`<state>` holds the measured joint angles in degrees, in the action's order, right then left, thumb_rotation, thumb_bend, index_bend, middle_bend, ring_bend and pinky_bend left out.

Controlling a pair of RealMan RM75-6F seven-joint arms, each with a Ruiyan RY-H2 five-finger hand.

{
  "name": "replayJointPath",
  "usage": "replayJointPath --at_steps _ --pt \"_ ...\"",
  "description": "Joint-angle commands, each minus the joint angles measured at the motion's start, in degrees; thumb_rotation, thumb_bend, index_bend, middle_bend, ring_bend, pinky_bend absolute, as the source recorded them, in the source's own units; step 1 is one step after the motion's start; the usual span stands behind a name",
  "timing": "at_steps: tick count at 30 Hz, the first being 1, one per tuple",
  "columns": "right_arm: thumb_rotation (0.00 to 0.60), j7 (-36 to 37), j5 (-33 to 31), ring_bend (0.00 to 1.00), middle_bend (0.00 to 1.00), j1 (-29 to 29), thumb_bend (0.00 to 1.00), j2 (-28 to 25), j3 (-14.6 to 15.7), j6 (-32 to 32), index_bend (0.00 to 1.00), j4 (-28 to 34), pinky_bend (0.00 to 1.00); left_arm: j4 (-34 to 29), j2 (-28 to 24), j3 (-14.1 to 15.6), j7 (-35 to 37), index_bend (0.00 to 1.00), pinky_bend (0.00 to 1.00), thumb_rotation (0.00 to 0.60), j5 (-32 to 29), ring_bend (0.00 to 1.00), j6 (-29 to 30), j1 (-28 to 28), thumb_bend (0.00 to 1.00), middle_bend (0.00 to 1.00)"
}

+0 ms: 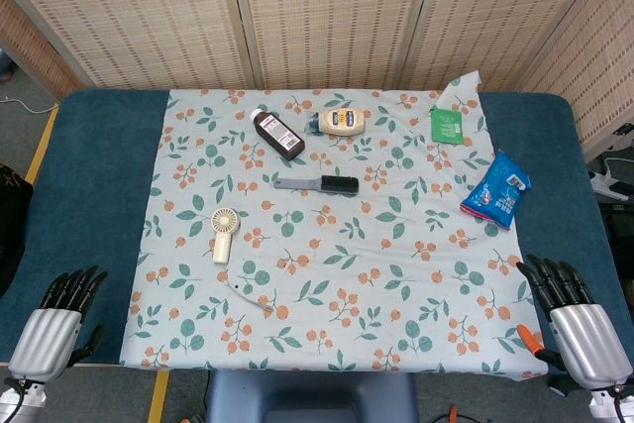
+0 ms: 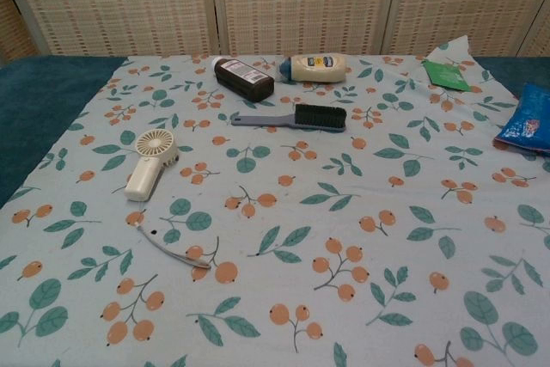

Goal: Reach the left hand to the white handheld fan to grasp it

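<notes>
The left hand rests open at the desk's near left corner, holding nothing. The white fan lies flat on the flowery cloth, well apart from it. The right hand is open at the near right corner.

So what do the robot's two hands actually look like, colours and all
Both nearly match: the left hand and right hand each have a smooth, rounded silver-grey shell over the back and slim black fingers, but the right thumb is orange toward its tip. No sleeves or markings show. The chest view shows neither hand.
</notes>
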<state>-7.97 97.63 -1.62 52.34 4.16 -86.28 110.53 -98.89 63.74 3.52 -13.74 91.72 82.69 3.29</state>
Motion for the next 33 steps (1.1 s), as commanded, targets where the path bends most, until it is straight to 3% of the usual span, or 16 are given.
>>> replayJointPath --at_steps 1,7,9,10,11,13,16,23,33 --pt "0.600 0.1 0.0 0.00 0.00 0.0 0.21 0.0 0.0 -0.1 0.00 0.0 0.00 0.1 0.2 0.1 -0.2 0.00 0.07 0.600 0.0 0.00 -0.4 0.1 0.41 0.00" --pt "0.600 0.4 -0.4 0.00 0.00 0.3 0.21 0.4 -0.7 -0.3 0.00 -0.5 0.00 2.1 3.1 0.3 0.4 0.00 0.15 0.600 1.3 0.00 -2.7 1.7 0.46 0.01" --pt "0.600 0.4 -0.8 0.00 0.00 0.4 0.21 0.9 -1.0 -0.1 0.00 -0.9 0.00 3.8 5.4 -0.4 0.9 0.00 0.28 0.600 2.1 0.03 -3.1 2.8 0.51 0.09" --pt "0.600 0.3 -0.9 0.00 0.00 0.6 0.21 1.2 -1.2 -0.1 0.00 -1.2 0.00 5.3 7.3 -1.2 0.9 0.00 0.36 0.600 3.0 0.08 -2.7 3.5 0.54 0.14" --pt "0.600 0.2 -0.9 0.00 0.00 0.6 0.21 1.5 -1.4 -0.2 0.00 -1.4 0.00 6.6 8.9 -1.8 0.8 0.00 0.50 0.600 3.8 0.20 -2.5 4.2 0.61 0.27" --pt "0.600 0.0 -1.0 0.00 0.00 0.8 0.21 2.0 -1.7 -0.3 0.00 -1.8 0.00 9.0 11.6 -2.6 0.6 0.00 0.70 0.600 4.8 0.40 -3.2 5.7 0.71 0.47" --pt "0.600 -0.6 -1.3 0.00 0.00 1.0 0.22 2.8 -2.1 -0.3 0.00 -2.3 0.00 12.0 15.4 -3.8 -0.2 0.00 0.89 0.600 4.6 0.61 -6.0 8.3 0.84 0.69" --pt "0.600 -2.5 -3.5 0.00 0.00 1.4 0.21 4.3 -3.1 0.4 0.00 -3.4 0.00 17.9 21.1 -6.7 -2.6 0.00 0.98 0.600 -1.0 0.76 -15.0 14.0 0.98 0.87" --pt "0.600 -5.1 -7.2 0.00 0.00 2.2 0.21 6.0 -4.2 2.0 0.00 -4.4 0.00 25.6 26.6 -8.6 -1.5 0.00 1.00 0.600 -3.8 0.81 -19.0 19.1 1.00 0.94"
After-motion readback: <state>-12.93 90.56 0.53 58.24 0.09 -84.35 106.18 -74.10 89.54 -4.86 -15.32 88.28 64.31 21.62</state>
